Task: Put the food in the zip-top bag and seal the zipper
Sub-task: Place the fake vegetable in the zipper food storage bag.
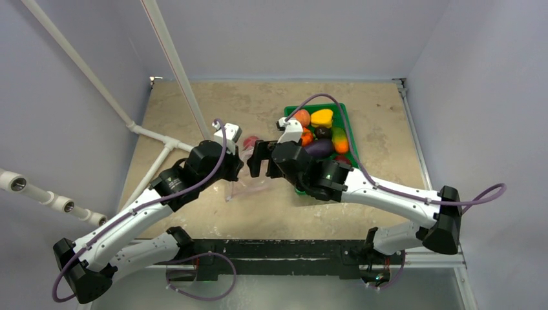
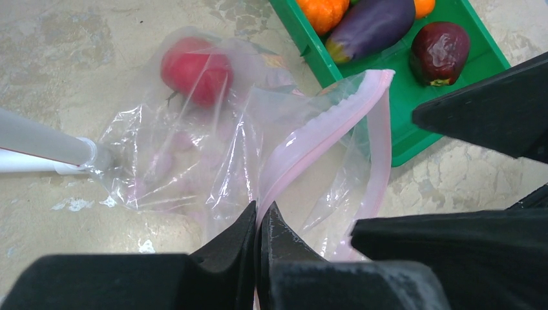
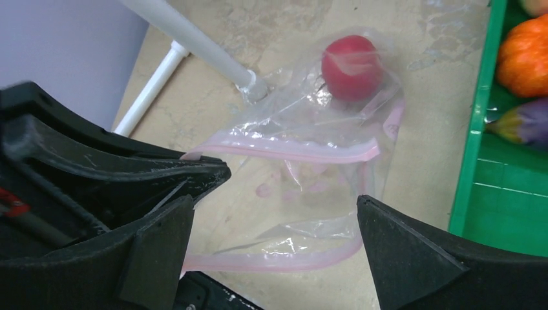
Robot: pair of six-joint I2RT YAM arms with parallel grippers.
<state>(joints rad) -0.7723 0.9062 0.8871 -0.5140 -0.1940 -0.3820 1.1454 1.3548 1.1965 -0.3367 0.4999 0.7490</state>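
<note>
The clear zip-top bag (image 2: pixel 187 148) lies crumpled on the table with its mouth held open. A red round fruit (image 2: pixel 194 71) sits inside at its far end. My left gripper (image 2: pixel 258 214) is shut on the pink zipper (image 2: pixel 323 126), pinching one lip of the strip. My right gripper (image 3: pixel 274 205) is open just above the bag's mouth (image 3: pixel 304 194), nothing between its fingers; the zipper's other lip (image 3: pixel 278 261) runs below it. More food, an orange piece (image 1: pixel 302 117), a yellow one (image 1: pixel 322 117) and a purple eggplant (image 1: pixel 318 148), lies in the green tray (image 1: pixel 351 126).
The green tray's wall (image 3: pixel 477 129) stands right beside the bag. A white pipe (image 3: pixel 187 35) crosses the table and ends at the bag's far corner. Grey walls enclose the table on three sides.
</note>
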